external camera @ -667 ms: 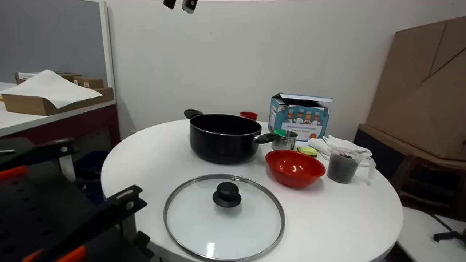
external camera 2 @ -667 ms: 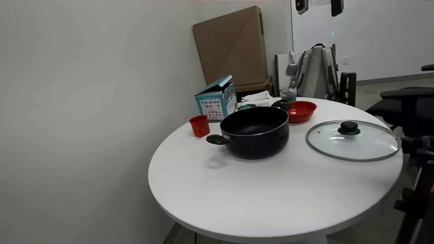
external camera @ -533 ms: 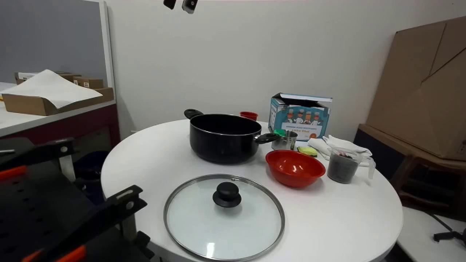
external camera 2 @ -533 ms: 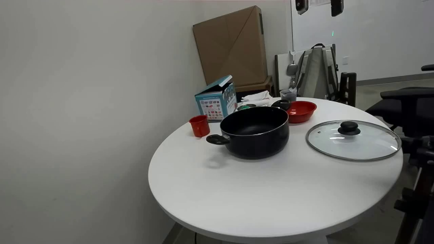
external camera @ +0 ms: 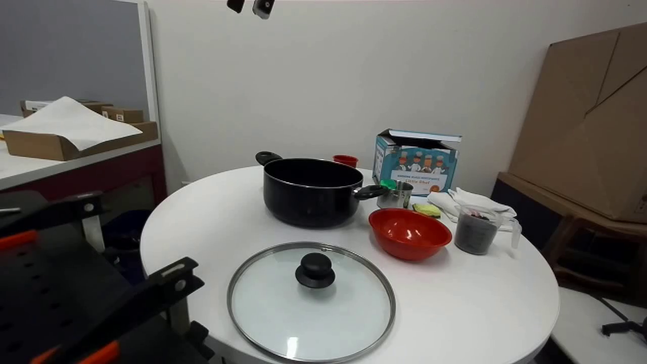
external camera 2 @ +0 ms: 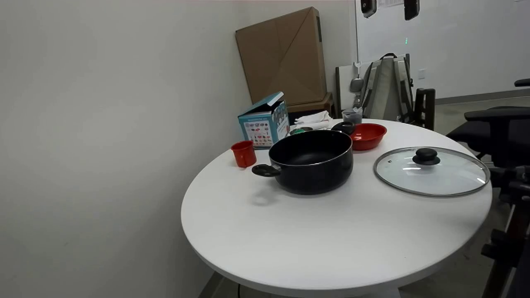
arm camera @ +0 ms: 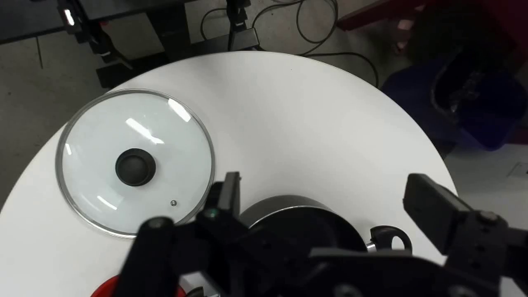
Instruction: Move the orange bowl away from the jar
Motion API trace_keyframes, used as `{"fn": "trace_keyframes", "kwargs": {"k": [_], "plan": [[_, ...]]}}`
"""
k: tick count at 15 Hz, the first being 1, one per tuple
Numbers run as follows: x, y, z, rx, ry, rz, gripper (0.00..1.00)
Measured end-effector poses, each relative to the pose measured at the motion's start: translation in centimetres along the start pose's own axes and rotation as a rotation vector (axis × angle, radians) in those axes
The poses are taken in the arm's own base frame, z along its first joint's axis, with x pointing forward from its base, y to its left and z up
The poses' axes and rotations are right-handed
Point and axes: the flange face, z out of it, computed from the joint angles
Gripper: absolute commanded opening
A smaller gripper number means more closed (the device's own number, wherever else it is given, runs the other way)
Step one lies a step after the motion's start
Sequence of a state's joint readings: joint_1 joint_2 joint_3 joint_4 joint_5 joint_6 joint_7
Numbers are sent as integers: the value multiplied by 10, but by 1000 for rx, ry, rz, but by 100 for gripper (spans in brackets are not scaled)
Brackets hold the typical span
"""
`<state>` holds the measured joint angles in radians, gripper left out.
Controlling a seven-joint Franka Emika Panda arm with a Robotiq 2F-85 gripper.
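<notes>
The orange bowl, shallow and glossy red-orange, stands upright on the white table beside the jar, a clear handled cup with dark contents. A small gap shows between them. In an exterior view the bowl is partly behind the black pot's handle, with the jar behind it. In the wrist view only a bit of the bowl shows at the bottom edge, and the jar is out of view. My gripper is open and empty, high above the table; its fingertips show at the top of both exterior views.
The black pot stands left of the bowl. A glass lid lies in front. Behind the bowl are a metal cup, a sponge, white cloths, a blue box and a red cup.
</notes>
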<state>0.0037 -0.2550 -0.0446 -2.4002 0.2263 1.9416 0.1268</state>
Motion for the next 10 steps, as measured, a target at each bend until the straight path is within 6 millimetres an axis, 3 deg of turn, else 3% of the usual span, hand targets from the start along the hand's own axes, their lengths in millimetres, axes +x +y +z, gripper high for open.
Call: {"fn": "trace_keyframes", "kwargs": {"k": [5, 10], "plan": [[2, 1, -1, 2, 17, 5, 100], [28, 26, -28, 15, 248, 90, 100]]}}
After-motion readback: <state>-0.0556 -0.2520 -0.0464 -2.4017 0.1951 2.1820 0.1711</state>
